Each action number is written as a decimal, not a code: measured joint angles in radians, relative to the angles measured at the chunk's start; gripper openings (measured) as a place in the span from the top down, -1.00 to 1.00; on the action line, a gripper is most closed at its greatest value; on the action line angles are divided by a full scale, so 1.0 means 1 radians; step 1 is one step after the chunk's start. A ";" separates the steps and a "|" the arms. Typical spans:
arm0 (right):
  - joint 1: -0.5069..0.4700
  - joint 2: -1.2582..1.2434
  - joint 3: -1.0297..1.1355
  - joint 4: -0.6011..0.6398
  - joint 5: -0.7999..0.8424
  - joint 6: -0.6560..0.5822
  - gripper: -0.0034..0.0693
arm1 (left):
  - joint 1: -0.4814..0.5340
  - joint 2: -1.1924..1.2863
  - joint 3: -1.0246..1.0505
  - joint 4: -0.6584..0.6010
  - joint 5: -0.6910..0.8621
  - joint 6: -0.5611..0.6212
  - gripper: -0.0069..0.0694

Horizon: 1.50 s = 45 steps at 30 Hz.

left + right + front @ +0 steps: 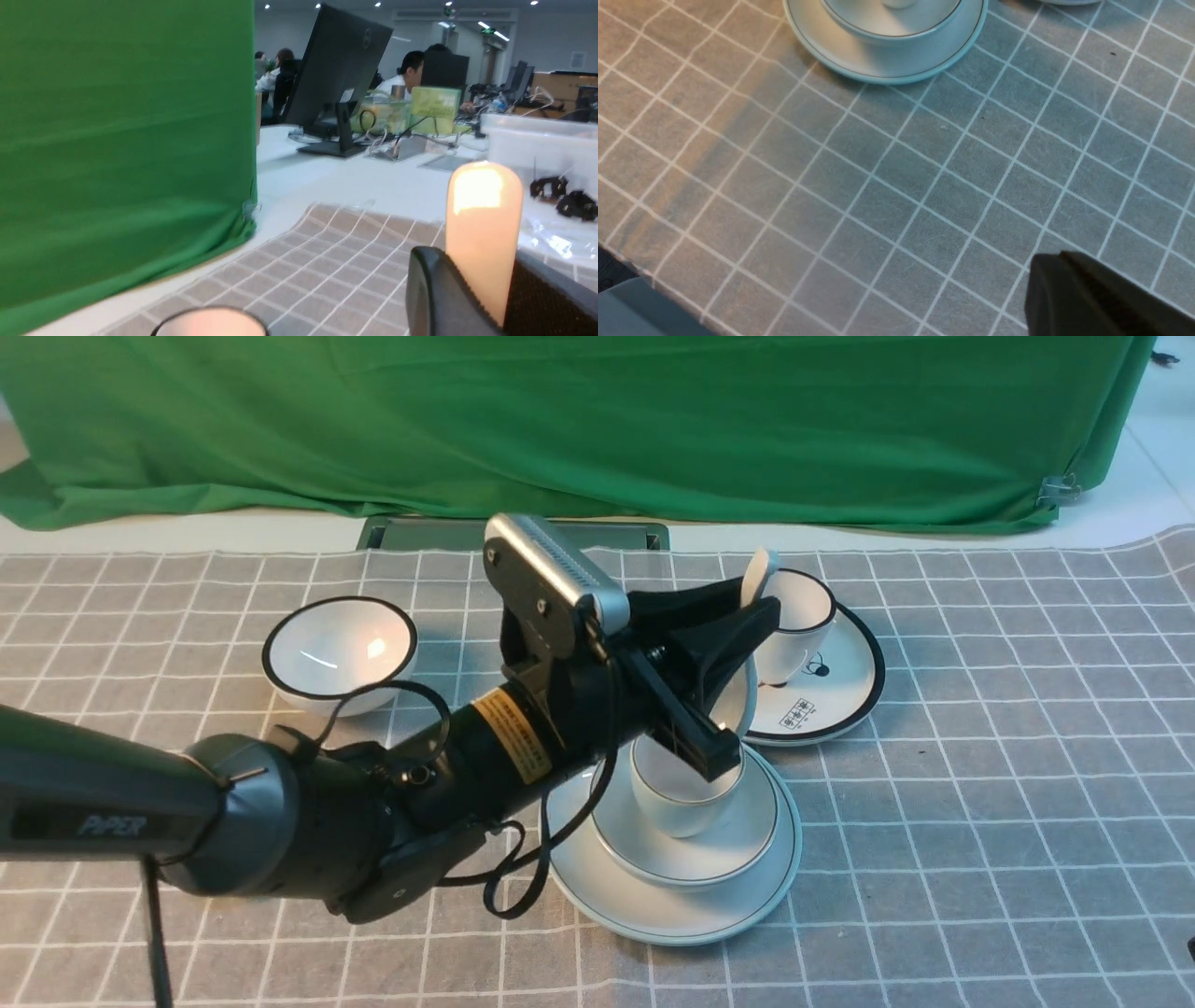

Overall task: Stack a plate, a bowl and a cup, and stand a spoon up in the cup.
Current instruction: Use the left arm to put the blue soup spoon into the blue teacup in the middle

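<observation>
The pale plate [653, 910] lies on the checked cloth with the shallow bowl [695, 859] on it and the small cup [681, 803] in the bowl. My left gripper [767, 607] reaches across above the stack, shut on the plain white spoon [758, 577]. The handle end sticks up past the fingertips and the scoop end hangs toward the cup. In the left wrist view the spoon [483, 205] stands clamped in the left gripper [481, 259]. My right gripper [1057, 263] is shut and empty, high over the cloth nearer than the plate [887, 70].
A black-rimmed bowl [338, 649] stands at the back left. A black-rimmed cup [808, 616] sits on a black-rimmed drawn plate [840, 686] just behind the stack, close to my left fingertips. A green cloth hangs along the back.
</observation>
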 joint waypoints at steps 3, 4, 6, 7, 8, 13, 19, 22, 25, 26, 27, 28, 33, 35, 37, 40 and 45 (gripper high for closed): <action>0.000 0.000 0.000 0.000 0.000 0.000 0.82 | 0.000 0.022 0.000 -0.021 0.001 0.011 0.52; 0.000 0.000 0.000 0.000 0.000 0.000 0.82 | 0.000 0.030 0.000 -0.029 0.001 0.013 0.52; 0.000 0.000 0.000 0.000 0.000 0.000 0.82 | 0.000 0.038 0.000 -0.035 0.001 0.016 0.52; 0.000 0.000 0.000 0.000 0.000 0.000 0.82 | 0.000 0.040 0.000 -0.035 0.001 0.016 0.52; 0.000 0.000 0.000 0.000 0.000 0.000 0.82 | 0.000 0.043 0.000 -0.035 0.001 0.016 0.52; 0.000 0.000 0.000 0.000 0.000 0.000 0.82 | 0.000 0.048 0.000 -0.036 0.004 0.016 0.52; 0.000 0.000 0.000 0.000 0.000 0.000 0.82 | 0.000 0.048 0.000 -0.036 0.051 0.043 0.50; 0.000 0.000 0.000 0.000 0.000 0.000 0.82 | 0.000 0.048 0.000 -0.035 0.071 0.043 0.43; 0.000 0.000 0.000 0.000 0.000 0.000 0.81 | 0.000 0.048 0.000 -0.032 0.091 0.045 0.29; 0.000 0.000 0.000 0.000 0.000 0.000 0.81 | 0.000 0.048 0.000 -0.032 0.096 0.045 0.22; 0.000 0.000 0.000 0.000 0.000 0.000 0.81 | 0.000 0.048 0.000 -0.032 0.098 0.045 0.20; 0.000 0.000 0.000 0.000 0.000 0.000 0.81 | 0.000 0.048 0.000 -0.032 0.105 0.045 0.07; 0.000 0.000 0.000 0.000 0.000 0.000 0.81 | 0.000 0.047 0.000 -0.032 0.106 0.046 -0.19; 0.000 0.000 0.000 0.000 0.000 0.000 0.81 | 0.000 0.035 0.010 -0.033 0.106 0.046 -0.27; 0.000 0.000 0.000 0.000 0.000 0.000 0.81 | 0.000 0.009 0.027 -0.038 0.106 0.046 -0.34; 0.000 0.000 0.000 0.000 -0.002 0.000 0.81 | 0.000 -0.041 0.057 -0.043 0.122 0.046 -0.41; 0.000 0.000 -0.008 0.000 -0.037 0.000 0.81 | 0.000 -0.256 0.118 -0.051 0.314 0.034 -0.26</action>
